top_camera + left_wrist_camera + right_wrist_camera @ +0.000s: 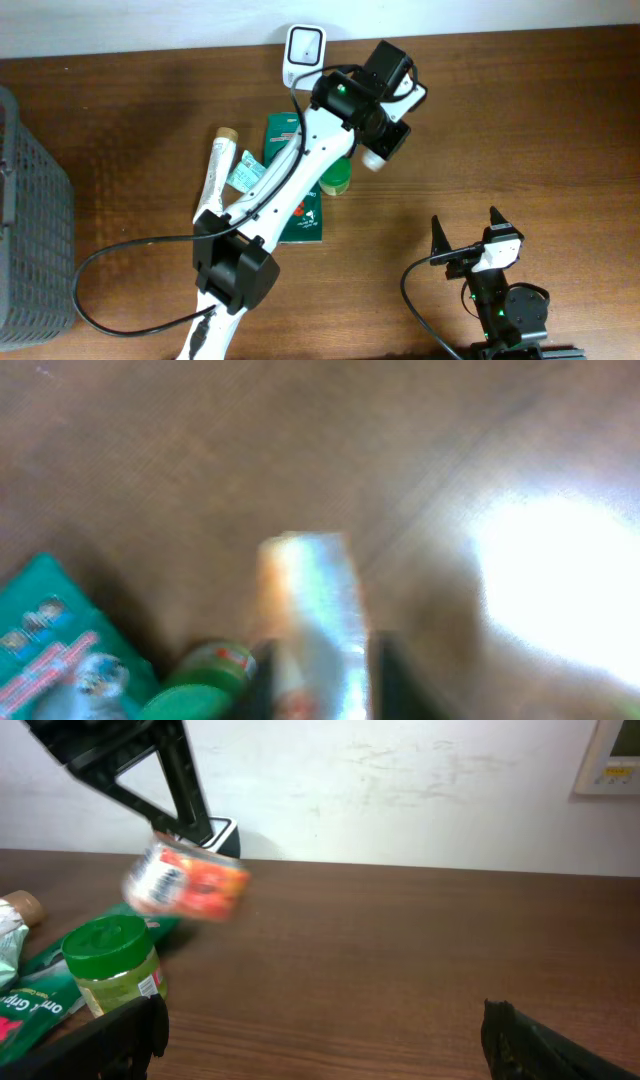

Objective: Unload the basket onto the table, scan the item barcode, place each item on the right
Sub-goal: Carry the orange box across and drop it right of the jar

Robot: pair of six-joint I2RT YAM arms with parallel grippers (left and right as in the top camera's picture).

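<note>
At the far left stands a dark mesh basket [30,230]. Next to it, on the brown table [520,120], lie a crinkled foil packet [218,165] and a flat green packet [303,215], with a green-lidded jar [337,180] just beside the green packet. The white scanner [304,45] sits at the table's far edge, above these in the overhead view.

The task's thing is a small box [185,885] with a red and orange label. It is up off the table at the left gripper [382,148], near the scanner and above the jar. In the left wrist view the box [310,610] sits between the two dark fingers [400,680], but the blur hides whether they press it or stand slightly off it (I cannot tell which).

The box looks stiff and fairly light, with smooth flat sides that would likely slip in a loose pinch. It is probably best taken across the middle of its body, squarely, leaving the printed label uncovered for the scanner.

Far right, the right gripper [466,220] is held up off the table with its jaws spread wide and nothing in them.
</note>
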